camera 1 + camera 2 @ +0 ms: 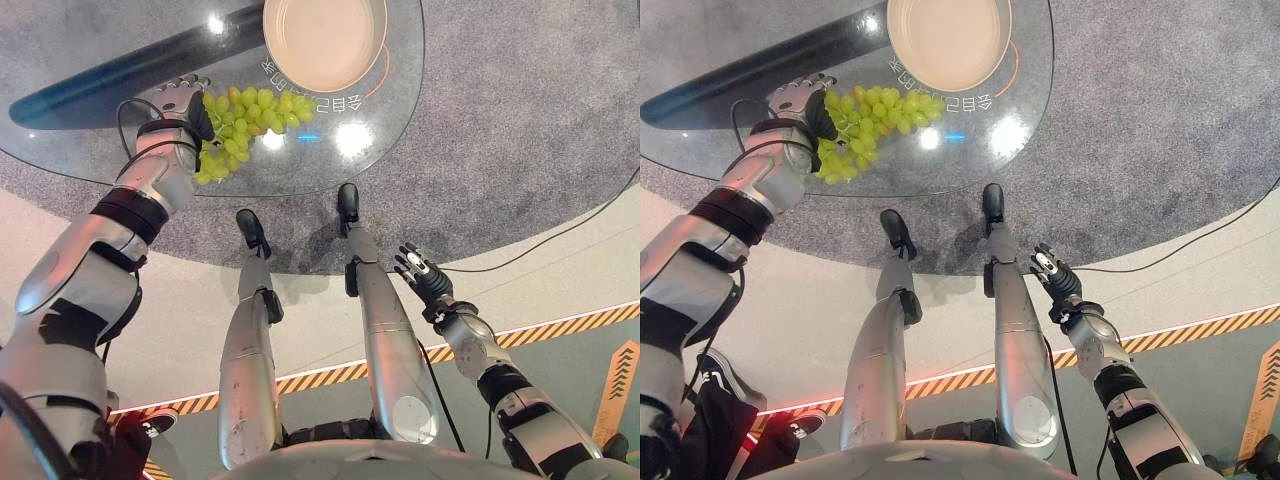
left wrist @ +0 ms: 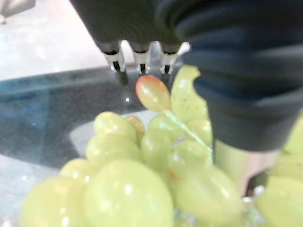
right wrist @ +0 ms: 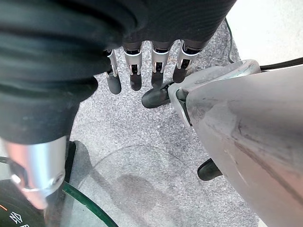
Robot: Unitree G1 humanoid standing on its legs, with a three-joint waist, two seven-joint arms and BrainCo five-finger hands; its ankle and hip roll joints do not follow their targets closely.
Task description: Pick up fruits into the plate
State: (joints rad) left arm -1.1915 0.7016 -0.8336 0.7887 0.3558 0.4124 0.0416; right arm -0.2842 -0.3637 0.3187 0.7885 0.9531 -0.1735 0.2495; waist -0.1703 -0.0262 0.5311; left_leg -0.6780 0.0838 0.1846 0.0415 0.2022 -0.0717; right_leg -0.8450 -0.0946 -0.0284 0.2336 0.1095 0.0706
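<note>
Your left hand (image 1: 178,108) lies at the bunch of green grapes (image 1: 245,125) on the round glass worktop (image 1: 400,90); in the left wrist view the fingers (image 2: 116,59) reach out past the fruit while the thumb presses in among the grapes, so you cannot tell whether the bunch is truly clasped. The grapes rest near the worktop's near edge, right of its middle, with one end of the bunch just beside the plate (image 1: 325,40). The plate, pale and round, stands near the worktop's right edge and holds no fruit. Your right hand (image 1: 425,277) hangs in front of the worktop's near edge, over the grey carpet (image 1: 520,130), its fingers (image 3: 135,71) straight and relaxed, holding nothing. A striped yellow-and-black line (image 1: 560,325) crosses the floor beside that hand.
</note>
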